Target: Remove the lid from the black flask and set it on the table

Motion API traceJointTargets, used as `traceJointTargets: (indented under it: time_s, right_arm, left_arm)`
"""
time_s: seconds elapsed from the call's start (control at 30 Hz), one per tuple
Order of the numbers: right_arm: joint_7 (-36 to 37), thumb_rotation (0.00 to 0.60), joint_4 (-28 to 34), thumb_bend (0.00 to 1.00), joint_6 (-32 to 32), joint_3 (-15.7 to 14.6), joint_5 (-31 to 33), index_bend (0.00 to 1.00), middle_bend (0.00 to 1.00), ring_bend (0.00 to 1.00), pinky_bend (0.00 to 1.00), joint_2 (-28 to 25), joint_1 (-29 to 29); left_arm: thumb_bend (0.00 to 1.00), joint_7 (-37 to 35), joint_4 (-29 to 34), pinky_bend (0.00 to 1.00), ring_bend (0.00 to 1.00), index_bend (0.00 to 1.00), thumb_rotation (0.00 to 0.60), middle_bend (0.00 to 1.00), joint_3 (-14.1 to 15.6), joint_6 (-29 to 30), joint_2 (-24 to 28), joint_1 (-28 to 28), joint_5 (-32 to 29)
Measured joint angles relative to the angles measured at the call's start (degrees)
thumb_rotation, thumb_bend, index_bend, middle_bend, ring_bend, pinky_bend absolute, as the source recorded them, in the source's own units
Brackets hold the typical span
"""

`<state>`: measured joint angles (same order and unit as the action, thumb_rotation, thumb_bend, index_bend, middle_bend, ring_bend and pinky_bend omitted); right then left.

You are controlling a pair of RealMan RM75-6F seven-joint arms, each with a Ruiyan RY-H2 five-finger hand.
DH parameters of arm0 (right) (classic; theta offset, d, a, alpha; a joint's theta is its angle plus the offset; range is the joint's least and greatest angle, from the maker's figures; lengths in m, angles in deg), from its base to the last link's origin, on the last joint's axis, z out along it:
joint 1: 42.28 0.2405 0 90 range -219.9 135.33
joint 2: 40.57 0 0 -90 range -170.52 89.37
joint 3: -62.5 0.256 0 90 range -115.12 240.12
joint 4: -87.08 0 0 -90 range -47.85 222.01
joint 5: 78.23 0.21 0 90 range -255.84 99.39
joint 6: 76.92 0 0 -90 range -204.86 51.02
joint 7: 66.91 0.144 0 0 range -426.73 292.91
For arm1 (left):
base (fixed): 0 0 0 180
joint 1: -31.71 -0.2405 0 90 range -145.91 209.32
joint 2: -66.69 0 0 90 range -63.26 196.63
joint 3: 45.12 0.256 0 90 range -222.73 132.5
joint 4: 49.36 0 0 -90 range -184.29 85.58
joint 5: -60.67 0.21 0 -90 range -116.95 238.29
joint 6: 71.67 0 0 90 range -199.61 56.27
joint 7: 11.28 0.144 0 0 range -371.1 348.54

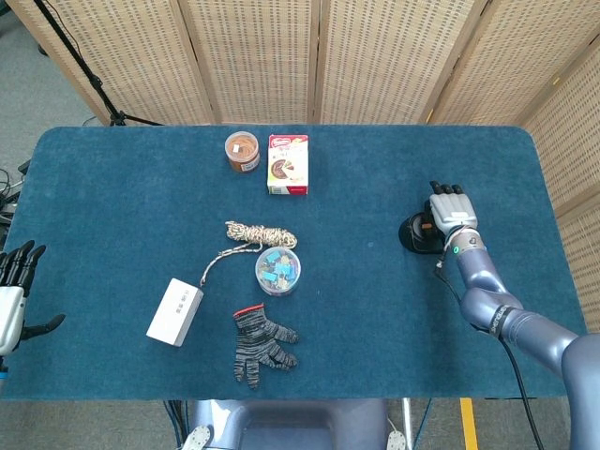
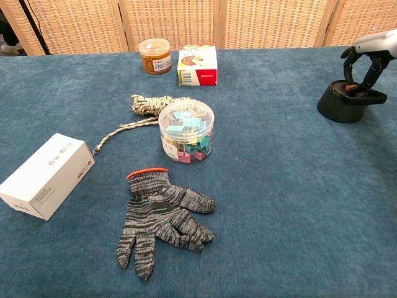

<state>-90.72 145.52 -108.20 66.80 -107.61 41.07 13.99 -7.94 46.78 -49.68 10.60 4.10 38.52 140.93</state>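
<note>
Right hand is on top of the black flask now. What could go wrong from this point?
1. The right hand touches only the top of the black flask with its fingertips; that shallow grip could slip off the lid.
2. Nothing steadies the flask: the left hand sits at the left table edge, so a pull or twist might drag or tip the whole flask.
3. Whether the lid is already loose cannot be told.

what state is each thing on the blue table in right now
black flask: upright, lid on, fingers at its top
right hand: over the flask
left hand: open, off the table's left edge
clear tub of binder clips: upright, closed
grey knit glove: lying flat
brown jar: upright, lidded
</note>
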Motion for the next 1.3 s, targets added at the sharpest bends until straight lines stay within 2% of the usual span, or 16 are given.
traceJointTargets:
  time_s: [0.47, 0.87, 1.07, 1.3]
  right_arm:
    - [0.43, 0.6, 0.24, 0.42, -1.31, -0.14, -1.04, 0.63, 0.0, 0.0, 0.0, -0.07, -0.15]
    - [0.14, 0.6, 5.15, 0.42, -4.31, 0.72, -2.24, 0.64, 0.0, 0.0, 0.0, -2.81, -0.24]
    - [-0.27, 0.6, 9.14, 0.42, -6.24, 1.12, -2.51, 0.64, 0.0, 0.0, 0.0, -5.02, -0.38]
    - [-0.56, 0.6, 17.92, 0.42, -9.73, 1.72, -4.24, 0.64, 0.0, 0.0, 0.0, -9.72, -1.04]
  left_arm:
    - [0.03, 0.15, -0.03, 0.0, 0.0, 0.0, 0.6, 0.0, 0.04, -0.13, -0.04, 0.11, -0.02]
    - [0.03, -0.06, 0.04, 0.0, 0.0, 0.0, 0.6, 0.0, 0.24, -0.13, 0.15, 0.09, 0.28]
    - [0.03, -0.47, 0.03, 0.0, 0.0, 0.0, 0.6, 0.0, 0.42, 0.04, 0.32, -0.01, 0.71]
    - [0.03, -0.69, -0.05, 0.0, 0.0, 0.0, 0.6, 0.0, 0.69, 0.4, 0.4, -0.15, 1.45]
